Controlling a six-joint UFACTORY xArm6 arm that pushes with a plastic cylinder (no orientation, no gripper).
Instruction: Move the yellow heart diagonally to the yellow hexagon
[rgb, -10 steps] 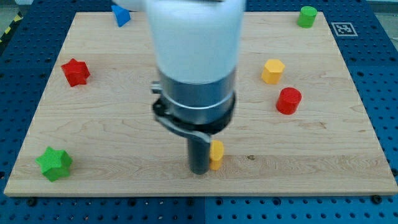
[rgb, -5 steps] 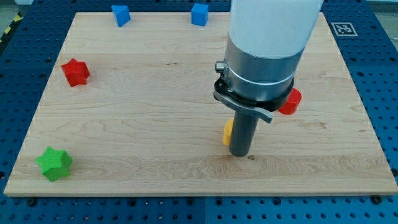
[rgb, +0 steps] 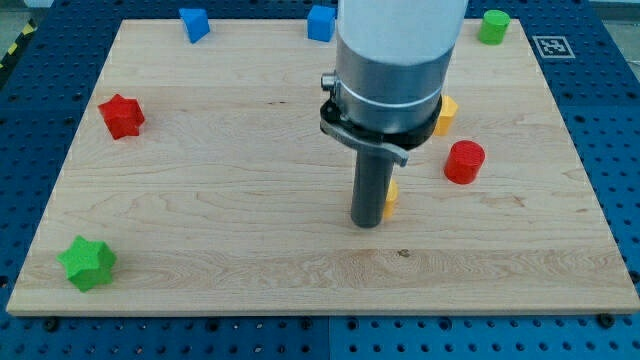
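My tip (rgb: 368, 224) rests on the wooden board just below the middle. The yellow heart (rgb: 391, 199) shows only as a sliver at the rod's right side, touching it. The yellow hexagon (rgb: 445, 114) lies up and to the right of the heart, half hidden behind the arm's body. The rod stands between the camera and most of the heart.
A red cylinder (rgb: 464, 162) sits right of the heart, below the hexagon. A green cylinder (rgb: 493, 26) is at the top right. Two blue blocks (rgb: 194, 23) (rgb: 320, 22) lie along the top edge. A red star (rgb: 121, 115) is at the left, a green star (rgb: 87, 263) at the bottom left.
The heart has gone right and up the board, toward the hexagon. My tip swung right past it, then back left and up; the heart shows on the rod's right again.
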